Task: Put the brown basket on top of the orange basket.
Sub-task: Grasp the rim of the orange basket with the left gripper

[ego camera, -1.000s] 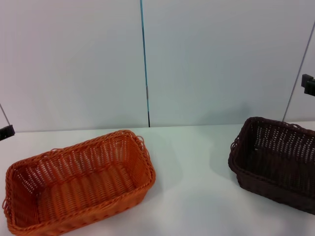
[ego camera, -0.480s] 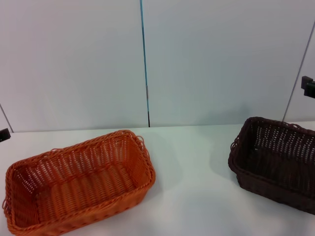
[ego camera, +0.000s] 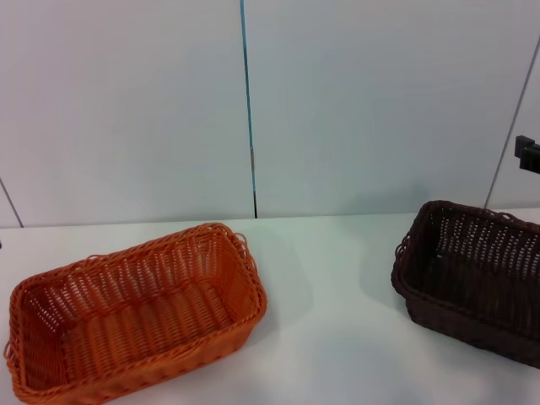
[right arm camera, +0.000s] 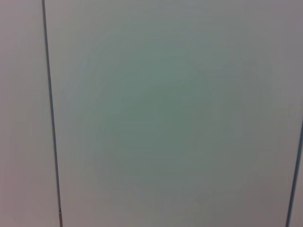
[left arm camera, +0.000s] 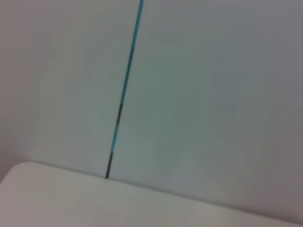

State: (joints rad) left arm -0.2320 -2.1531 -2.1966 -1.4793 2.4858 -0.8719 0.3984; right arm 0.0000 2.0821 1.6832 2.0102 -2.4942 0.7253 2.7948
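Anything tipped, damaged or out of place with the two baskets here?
Nothing stands out. The orange basket and the brown basket both sit upright and apart on the white table, empty and intact. The right gripper shows at the picture's edge.

No legible text, label, brand, number or sign appears in any view.

A white surface is lying in front of a pale grey panelled wall. A thin blue-and-black seam is running down the wall; another dark line at the right is perhaps a second seam.
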